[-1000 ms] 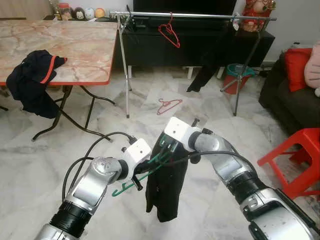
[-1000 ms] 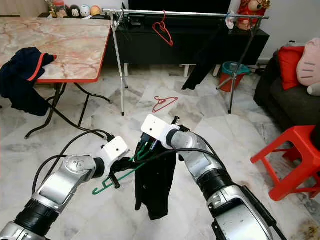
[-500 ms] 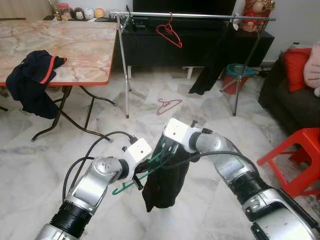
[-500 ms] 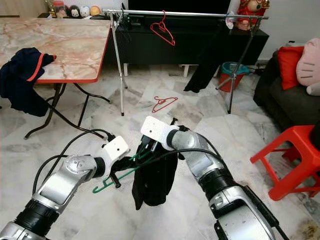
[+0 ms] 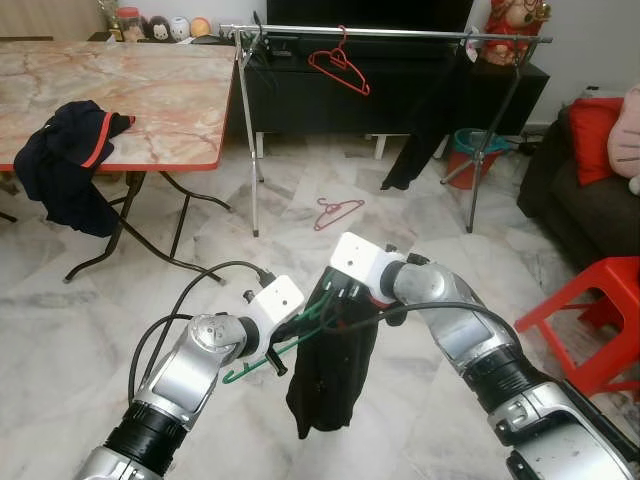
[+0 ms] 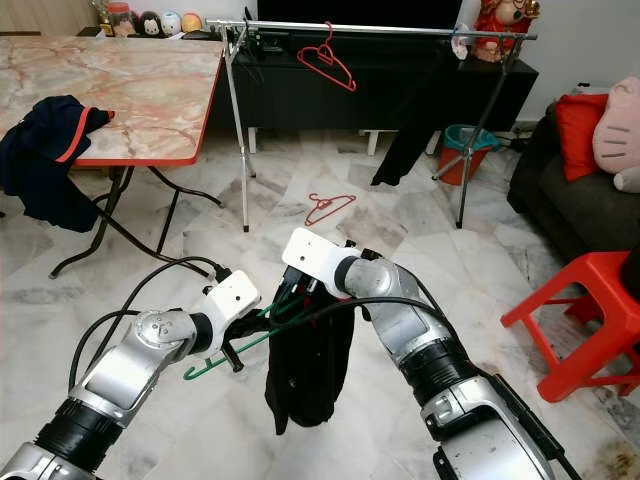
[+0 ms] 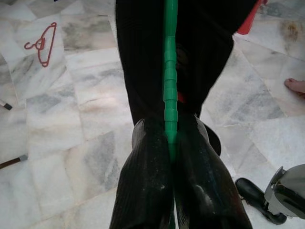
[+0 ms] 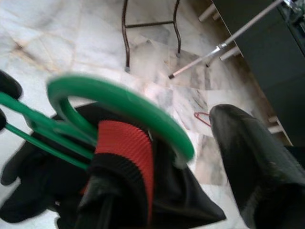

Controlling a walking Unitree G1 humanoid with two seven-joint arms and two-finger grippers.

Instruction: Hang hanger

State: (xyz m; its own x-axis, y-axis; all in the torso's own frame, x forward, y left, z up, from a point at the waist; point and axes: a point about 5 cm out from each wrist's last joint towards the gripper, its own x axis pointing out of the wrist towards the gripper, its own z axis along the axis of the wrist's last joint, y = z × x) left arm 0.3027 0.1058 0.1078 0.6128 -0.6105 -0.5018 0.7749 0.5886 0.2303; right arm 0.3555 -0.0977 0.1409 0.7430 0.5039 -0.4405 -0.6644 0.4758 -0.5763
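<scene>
Where left fingers (image 7: 152,186) pinch: green hanger (image 7: 170,86)

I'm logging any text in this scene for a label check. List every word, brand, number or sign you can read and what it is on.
None can be read.
Jars and round figurines at the far end of the table: too small to tell whether they carry print.
Green hanger, black garment, white housing of the left gripper and of the right gripper: no markings visible.
</scene>
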